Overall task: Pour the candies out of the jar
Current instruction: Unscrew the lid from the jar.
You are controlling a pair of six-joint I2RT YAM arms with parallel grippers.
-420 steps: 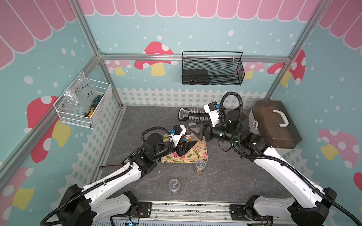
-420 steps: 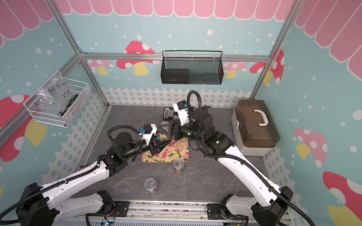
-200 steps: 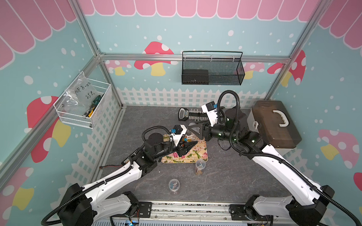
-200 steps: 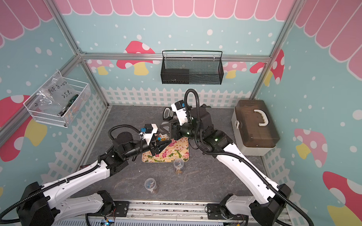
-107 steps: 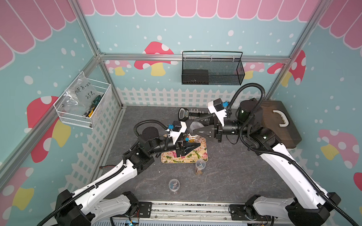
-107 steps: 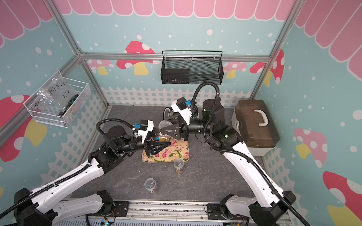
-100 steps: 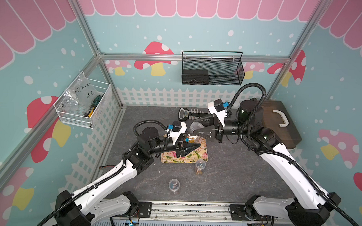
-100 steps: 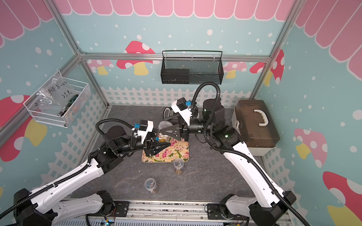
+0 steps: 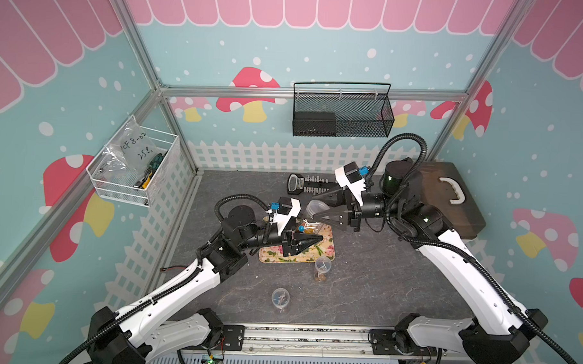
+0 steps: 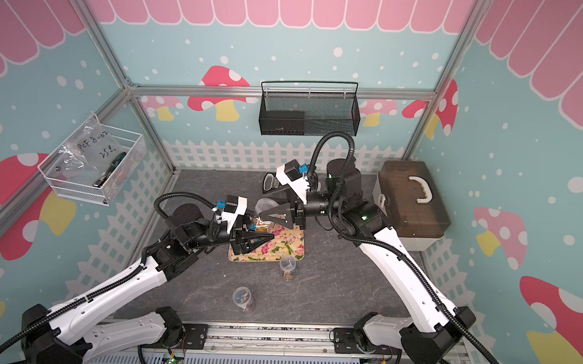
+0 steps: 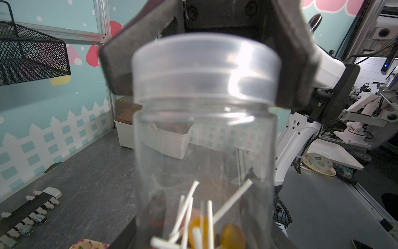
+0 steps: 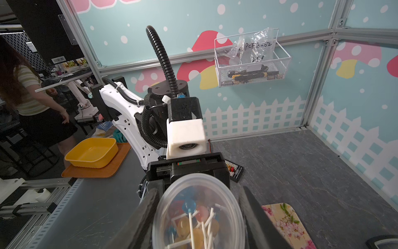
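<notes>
A clear plastic jar [image 9: 311,208] with a translucent lid [image 11: 204,71] hangs in the air above the flowered tray [image 9: 326,247], between my two grippers. The left gripper [image 9: 320,238] is shut on the jar's bottom end, and its fingers show dark through the wall in the left wrist view. On the lid, the right gripper [image 9: 314,210] is shut with one finger [image 12: 142,215] on each side. The candies [image 12: 193,220], small lollipops with blue, orange and red heads on white sticks, lie at the jar's bottom [image 11: 200,228].
Two small clear cups [image 9: 323,267] [image 9: 280,299] stand on the grey table in front of the tray. A black socket rail [image 9: 308,185] lies behind it and a brown lidded box [image 9: 449,201] sits at the right. Wire baskets [image 9: 342,114] [image 9: 133,170] hang on the walls.
Over the last second both arms have shifted posture, the right arm's wrist drawing back to the right. Both grippers have stayed on the jar above the tray.
</notes>
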